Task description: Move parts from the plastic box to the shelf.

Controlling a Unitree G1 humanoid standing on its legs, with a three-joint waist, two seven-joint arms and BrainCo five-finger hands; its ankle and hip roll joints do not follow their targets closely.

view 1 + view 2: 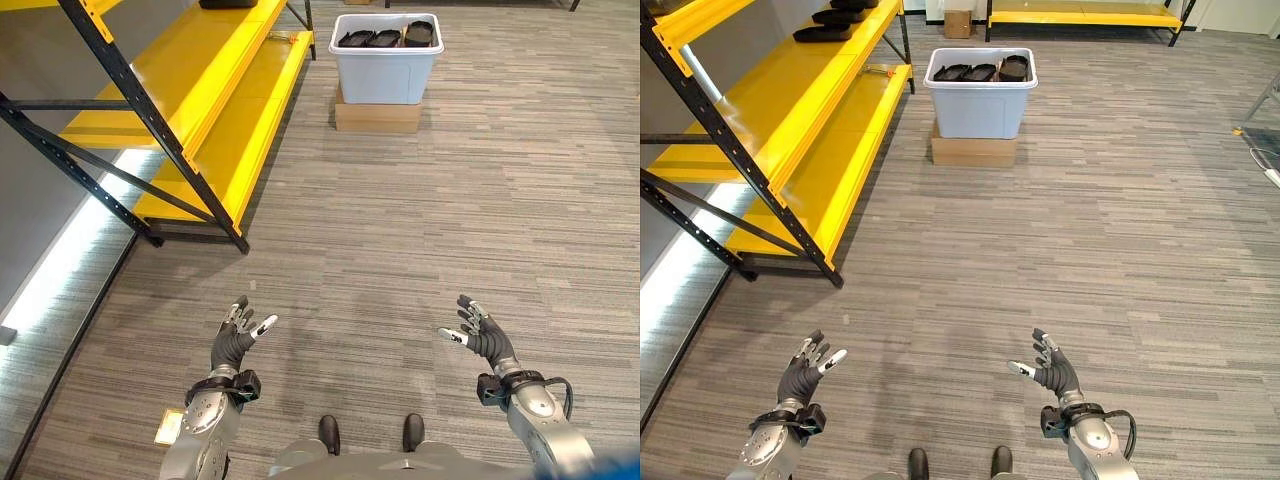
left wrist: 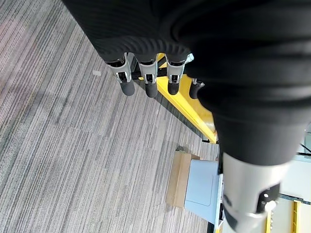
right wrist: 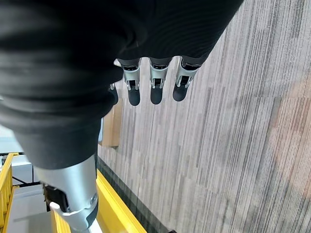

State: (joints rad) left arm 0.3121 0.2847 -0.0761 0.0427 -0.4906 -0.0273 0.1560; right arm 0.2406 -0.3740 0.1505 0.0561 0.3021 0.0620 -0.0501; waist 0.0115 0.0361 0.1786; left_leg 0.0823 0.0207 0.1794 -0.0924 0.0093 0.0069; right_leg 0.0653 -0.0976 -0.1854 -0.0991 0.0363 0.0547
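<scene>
**Both hands empty over the carpet, box well ahead**

Nearest the camera, the left hand and right hand are raised low over the grey striped carpet, well apart from each other, palms turned inward. Each has its fingers spread and loosely extended, thumb held apart, holding nothing. The wrist views agree: the left fingers and right fingers point out in a straight row above bare carpet.

Farther off on the robot's left stands the yellow shelf on dark slanted struts. Dark parts already lie on its upper level, near the far end.

Farther ahead, the pale plastic box sits on a flat cardboard carton, just beside the shelf's far end. More dark parts lie in a row inside the box at its rim.
</scene>
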